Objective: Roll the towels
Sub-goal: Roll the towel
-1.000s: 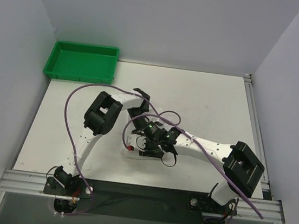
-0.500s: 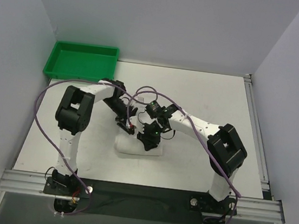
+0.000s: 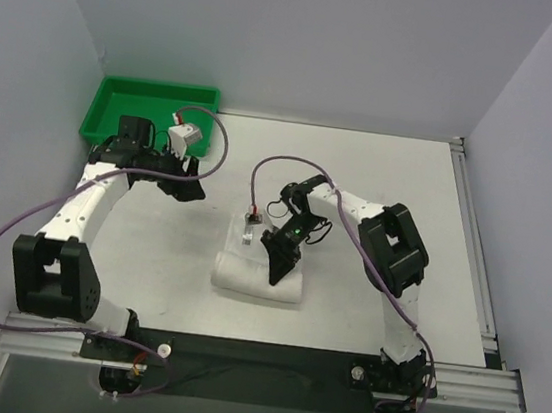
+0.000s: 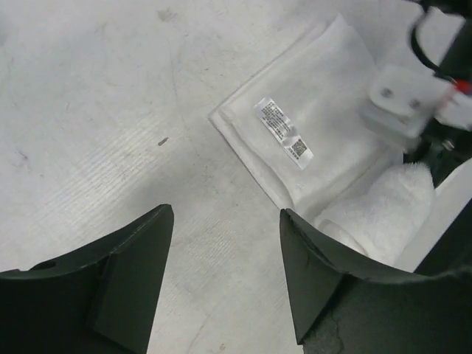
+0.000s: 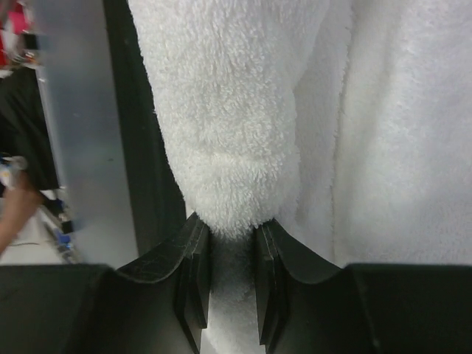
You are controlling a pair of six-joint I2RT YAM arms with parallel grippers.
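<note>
The white towel (image 3: 250, 254) lies folded at the table's middle, its near part wound into a thick roll (image 3: 258, 285). My right gripper (image 3: 278, 265) is down on it. In the right wrist view its jaws (image 5: 233, 230) are shut on the fluffy end of the roll (image 5: 221, 110). My left gripper (image 3: 189, 189) hangs open and holds nothing, well left of the towel and just in front of the tray. The left wrist view has its fingers (image 4: 133, 273) spread over bare table, with the towel (image 4: 324, 140), its sewn label (image 4: 282, 133) and the roll (image 4: 383, 210) beyond.
A green plastic tray (image 3: 143, 142) stands at the back left corner. Purple cables loop off both arms above the table. An aluminium rail (image 3: 258, 355) runs along the near edge, and white walls close in three sides.
My left gripper has let go of the towel, opened, and swung back left to the tray. The right gripper has stayed shut on the roll.
</note>
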